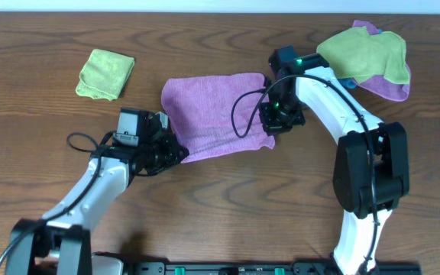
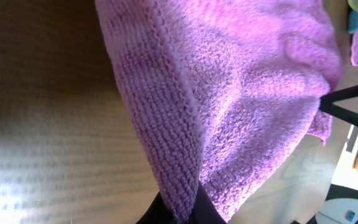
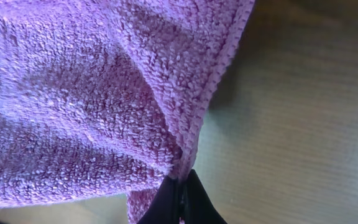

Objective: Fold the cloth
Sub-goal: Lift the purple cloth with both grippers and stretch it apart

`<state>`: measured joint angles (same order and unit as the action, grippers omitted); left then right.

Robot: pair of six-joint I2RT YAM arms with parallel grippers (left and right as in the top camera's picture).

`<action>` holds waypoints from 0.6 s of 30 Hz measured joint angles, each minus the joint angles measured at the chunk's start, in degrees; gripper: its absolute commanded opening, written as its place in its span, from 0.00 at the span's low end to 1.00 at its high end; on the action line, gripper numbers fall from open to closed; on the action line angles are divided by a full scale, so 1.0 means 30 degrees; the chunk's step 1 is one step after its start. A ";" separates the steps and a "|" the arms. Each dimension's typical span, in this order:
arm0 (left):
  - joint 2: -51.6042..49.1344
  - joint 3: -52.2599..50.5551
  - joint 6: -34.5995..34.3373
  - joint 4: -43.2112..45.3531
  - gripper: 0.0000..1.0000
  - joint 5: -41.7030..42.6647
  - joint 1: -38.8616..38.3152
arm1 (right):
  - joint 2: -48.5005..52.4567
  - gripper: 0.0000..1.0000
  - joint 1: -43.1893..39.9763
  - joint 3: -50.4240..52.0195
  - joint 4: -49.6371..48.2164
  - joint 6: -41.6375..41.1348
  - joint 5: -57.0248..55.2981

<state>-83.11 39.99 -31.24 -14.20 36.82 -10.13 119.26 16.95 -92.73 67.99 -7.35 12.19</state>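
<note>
A purple cloth lies spread on the wooden table in the overhead view. My left gripper is shut on its near left corner; in the left wrist view the cloth's hemmed edge runs down into the jaws. My right gripper is shut on the near right corner; in the right wrist view the cloth folds down into the pinched jaws. Both corners look slightly lifted.
A folded green cloth lies at the far left. A pile of green and purple cloths sits at the far right, behind the right arm. The table's wood surface stretches toward the front.
</note>
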 measured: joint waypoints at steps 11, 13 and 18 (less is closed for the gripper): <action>0.1814 0.0000 -0.1384 0.1013 0.06 -0.1144 0.0000 | -0.1348 0.01 0.0000 0.0066 -0.3315 0.0313 0.0160; 0.1814 0.0000 -0.1931 0.1814 0.06 -0.1734 0.0000 | -0.1377 0.01 0.0000 0.0066 -0.4255 0.0328 0.0153; 0.1719 0.0000 -0.2951 0.3738 0.06 -0.3432 -0.0007 | -0.1384 0.01 0.0000 0.0073 -0.7082 0.0386 0.0299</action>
<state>-77.95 39.99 -40.10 -2.98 26.52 -10.15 115.11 16.95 -92.51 46.74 -6.20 13.08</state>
